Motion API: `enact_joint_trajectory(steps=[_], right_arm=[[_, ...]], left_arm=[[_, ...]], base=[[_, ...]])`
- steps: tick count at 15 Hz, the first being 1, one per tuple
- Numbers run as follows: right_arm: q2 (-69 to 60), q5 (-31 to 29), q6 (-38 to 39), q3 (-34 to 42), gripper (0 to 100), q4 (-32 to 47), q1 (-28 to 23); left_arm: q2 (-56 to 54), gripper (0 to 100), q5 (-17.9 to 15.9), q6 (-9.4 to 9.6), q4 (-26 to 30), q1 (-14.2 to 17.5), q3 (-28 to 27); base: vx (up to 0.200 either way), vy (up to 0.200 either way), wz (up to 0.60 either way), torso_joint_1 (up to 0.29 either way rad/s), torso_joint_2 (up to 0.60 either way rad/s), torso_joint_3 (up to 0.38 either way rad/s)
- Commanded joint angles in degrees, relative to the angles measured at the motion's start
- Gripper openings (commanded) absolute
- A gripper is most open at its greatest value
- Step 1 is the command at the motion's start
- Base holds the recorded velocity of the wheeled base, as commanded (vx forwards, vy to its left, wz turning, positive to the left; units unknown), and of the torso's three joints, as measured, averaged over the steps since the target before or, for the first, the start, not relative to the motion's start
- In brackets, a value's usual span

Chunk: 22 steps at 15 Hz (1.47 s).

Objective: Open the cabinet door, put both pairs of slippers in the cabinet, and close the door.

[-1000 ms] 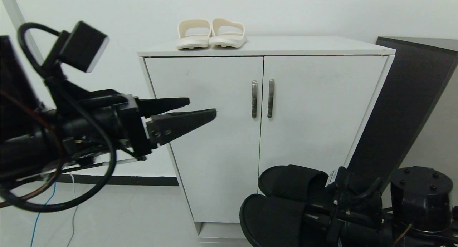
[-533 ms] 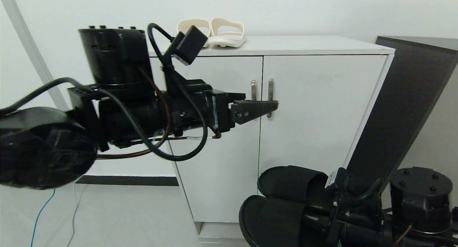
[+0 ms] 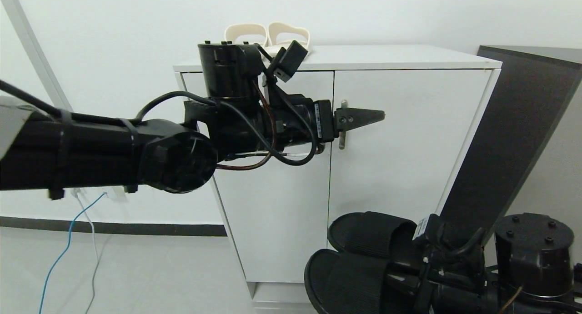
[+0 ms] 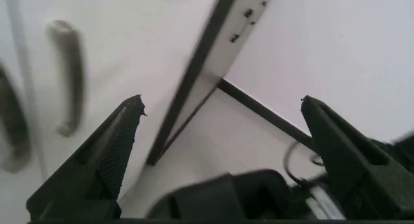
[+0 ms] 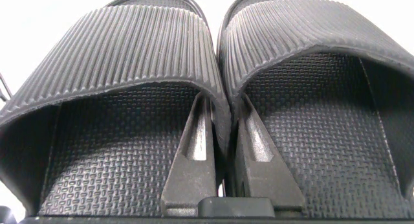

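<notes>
The left gripper (image 3: 361,117), jaws wide apart, is hovering beside the right door's handle (image 3: 342,140); it should straddle the bar squarely before closing. The right gripper (image 5: 224,101) is pinching the black slippers (image 3: 363,255); the white slippers (image 3: 268,32) are sitting atop the shut cabinet (image 3: 409,146).

No text, number or sign is legible. A small white tag (image 3: 420,226) sits just above the black slippers (image 3: 357,271), its print too small to read.
</notes>
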Motion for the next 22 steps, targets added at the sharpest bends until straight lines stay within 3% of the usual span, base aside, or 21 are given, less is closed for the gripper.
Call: enact_joint_trajectory(steps=[1, 2, 8, 13, 14, 22], right_arm=[[0.6, 0.0, 0.0, -0.1, 0, -0.1, 0.0], [0.6, -0.1, -0.1, -0.1, 0, -0.1, 0.0], [0.7, 0.0, -0.2, 0.2, 0, -0.1, 0.0], [0.6, 0.1, -0.2, 0.4, 0, -0.1, 0.0], [0.6, 0.1, -0.2, 0.5, 0, -0.1, 0.1], [-0.1, 2.5, -1.1, 2.2, 0, -0.8, 1.8]], left_arm=[[3.4, 100, 2.2, -0.07, 0.3, 0.9, -2.2], [3.5, 100, 5.1, 0.02, 0.3, 0.5, -2.5], [7.1, 100, 9.9, 0.02, 2.7, 0.6, -8.1], [9.3, 100, 9.9, -0.16, 5.3, 0.0, -11.8], [9.3, 0, 10.0, -0.16, 5.4, -0.1, -11.9], [2.9, 0, 9.9, 0.19, 5.0, -0.1, -1.7]], base=[[0.0, 0.0, 0.0, 0.0, 0.0, 0.0], [0.0, 0.0, 0.0, 0.0, 0.0, 0.0], [0.0, 0.0, 0.0, 0.0, 0.0, 0.0], [0.0, 0.0, 0.0, 0.0, 0.0, 0.0], [0.0, 0.0, 0.0, 0.0, 0.0, 0.0], [0.0, 0.0, 0.0, 0.0, 0.0, 0.0]])
